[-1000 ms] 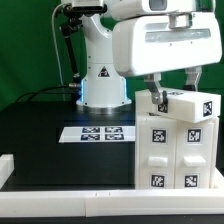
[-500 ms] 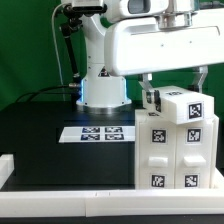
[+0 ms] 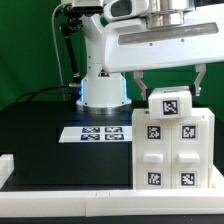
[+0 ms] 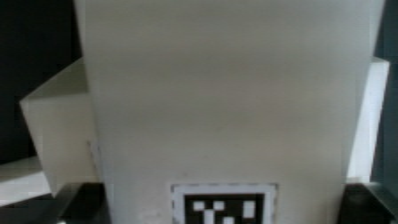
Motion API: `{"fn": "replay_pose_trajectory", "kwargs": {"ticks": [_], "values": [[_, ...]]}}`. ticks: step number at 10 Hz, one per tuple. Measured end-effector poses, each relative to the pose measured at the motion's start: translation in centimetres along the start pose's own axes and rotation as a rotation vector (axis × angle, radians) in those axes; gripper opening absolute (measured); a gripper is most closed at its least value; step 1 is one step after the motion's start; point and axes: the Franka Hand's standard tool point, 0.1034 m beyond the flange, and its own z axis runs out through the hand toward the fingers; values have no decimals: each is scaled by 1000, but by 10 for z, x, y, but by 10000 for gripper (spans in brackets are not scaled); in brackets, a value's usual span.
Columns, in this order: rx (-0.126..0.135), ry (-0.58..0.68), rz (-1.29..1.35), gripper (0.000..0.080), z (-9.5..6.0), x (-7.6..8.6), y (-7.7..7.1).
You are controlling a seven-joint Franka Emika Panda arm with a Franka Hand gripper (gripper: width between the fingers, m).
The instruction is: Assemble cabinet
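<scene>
The cabinet [image 3: 175, 150] is a large white box body with tagged drawer fronts, standing upright on the black table at the exterior view's right. A small white tagged block [image 3: 170, 103] sits on its top. My gripper [image 3: 167, 90] comes down from above with one finger on each side of this block and is shut on it. In the wrist view the white block [image 4: 222, 100] fills most of the picture, with its tag near my gripper [image 4: 222, 205]. The dark fingertips [image 4: 71, 205] show at the corners.
The marker board [image 3: 100, 133] lies flat on the black table to the left of the cabinet. The robot base [image 3: 102, 88] stands behind it. A white rail [image 3: 60, 180] runs along the table's front edge, with a low white post at the front left.
The gripper has turned with the tagged block in it and shifted slightly to the exterior view's left. The block was skewed on the cabinet top and now sits square to it.
</scene>
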Motion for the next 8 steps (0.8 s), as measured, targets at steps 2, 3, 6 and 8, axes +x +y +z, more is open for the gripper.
{"fn": "replay_pose_trajectory", "kwargs": {"ticks": [2,3,6,8], "values": [[0,1,168,554,-1,-2,0],[-2,0,210,554,-1,-2,1],[0,-2,366,554,-1,-2,2],[1,-7,484,554,-1,-2,3]]}}
